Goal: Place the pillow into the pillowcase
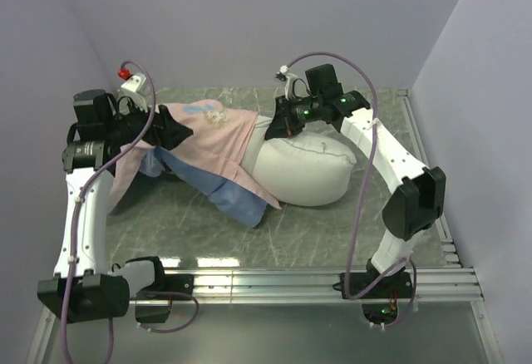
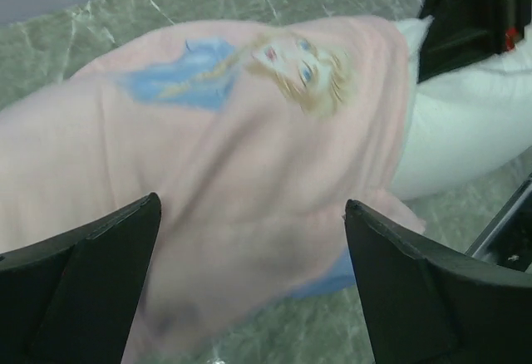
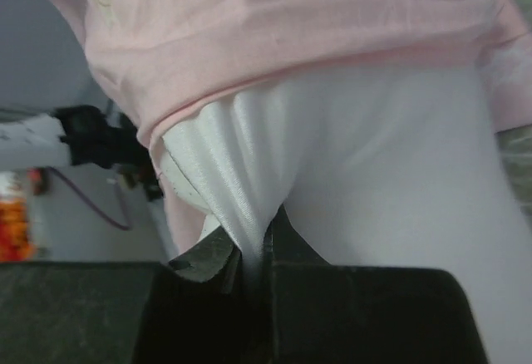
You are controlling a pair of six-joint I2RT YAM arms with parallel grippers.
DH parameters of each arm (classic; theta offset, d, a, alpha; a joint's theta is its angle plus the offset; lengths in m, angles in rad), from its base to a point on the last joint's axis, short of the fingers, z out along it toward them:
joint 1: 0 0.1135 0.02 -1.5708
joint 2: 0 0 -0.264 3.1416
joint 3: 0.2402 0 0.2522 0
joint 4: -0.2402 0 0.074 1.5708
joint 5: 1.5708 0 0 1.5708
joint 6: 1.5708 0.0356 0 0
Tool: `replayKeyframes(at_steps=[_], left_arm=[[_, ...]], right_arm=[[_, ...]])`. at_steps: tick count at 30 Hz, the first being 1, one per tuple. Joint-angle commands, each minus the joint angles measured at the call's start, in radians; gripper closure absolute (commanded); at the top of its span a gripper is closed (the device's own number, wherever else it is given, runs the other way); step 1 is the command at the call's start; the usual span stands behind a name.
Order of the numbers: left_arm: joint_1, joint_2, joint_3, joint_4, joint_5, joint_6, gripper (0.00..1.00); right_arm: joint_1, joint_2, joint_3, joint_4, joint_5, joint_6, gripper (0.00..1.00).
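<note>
pillow [image 1: 309, 169] lies mid-table, its left end tucked just under the pink hem of the pillowcase [image 1: 208, 140] and most of it outside. right gripper [image 3: 249, 252] is pinched tight on a thin fold of the white pillow cover. left gripper [image 2: 253, 214] hangs over the case, jaws spread wide, holding nothing. likely trouble: that small pinch slips off the slick fabric, or a push drags the unanchored case across the table [image 1: 332, 231] and bunches the hem instead of feeding the pillow in.

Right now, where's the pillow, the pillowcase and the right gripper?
pillow [image 1: 309, 173]: top view, its bare white middle.
pillowcase [image 2: 249, 177]: left wrist view, pink side under the face.
right gripper [image 3: 254, 254]: right wrist view, between its pinching fingertips.
</note>
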Motion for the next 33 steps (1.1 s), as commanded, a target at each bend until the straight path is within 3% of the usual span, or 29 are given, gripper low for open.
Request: replayKeyframes(at_steps=[1,3,6,7,10,16,20,25,28,29,31,32,33], left_arm=[[-0.046,-0.087,-0.036,-0.054,-0.096,0.127,0.02],[-0.087,-0.13,-0.105,-0.083,-0.163,0.236,0.01],[-0.236,-0.246,-0.216,-0.066,-0.252,0.365,0.01],[-0.355,-0.283,-0.234,-0.063,-0.299,0.406,0.01],[-0.542,-0.279,-0.264,-0.059,-0.442,0.613,0.01],[-0.647,-0.146,-0.199,0.029,-0.498,0.863,0.01],[-0.696,-0.133,-0.292,0.073,-0.53,1.118,0.01],[-0.752,-0.096,-0.4,0.326,-0.6,1.201,0.01],[-0.779,-0.067,-0.406,0.408,-0.613,1.16,0.19],[-0.788,-0.064,-0.385,0.434,-0.602,1.139,0.39],[-0.813,-0.05,-0.36,0.448,-0.59,1.102,0.61],[-0.817,-0.044,-0.336,0.466,-0.569,1.093,0.84],[-0.821,-0.024,-0.318,0.465,-0.555,1.083,0.95]], right_arm=[[-0.073,0.031,-0.044,0.191,-0.215,0.319,1.0],[-0.112,0.072,-0.051,0.238,-0.223,0.367,1.0],[-0.124,0.089,-0.046,0.256,-0.204,0.347,1.0],[-0.124,0.091,-0.041,0.252,-0.201,0.343,1.0],[-0.12,0.094,-0.026,0.236,-0.214,0.344,1.0],[-0.103,0.068,-0.027,0.196,-0.195,0.297,1.0],[-0.101,0.054,-0.049,0.181,-0.195,0.281,1.0],[-0.098,0.056,-0.054,0.158,-0.217,0.266,1.0],[-0.089,0.053,-0.063,0.135,-0.221,0.238,1.0],[-0.083,0.048,-0.087,0.144,-0.224,0.238,1.0],[-0.075,0.04,-0.113,0.158,-0.232,0.243,1.0],[-0.068,0.037,-0.133,0.179,-0.237,0.255,1.0],[-0.058,0.036,-0.146,0.195,-0.25,0.267,1.0]])
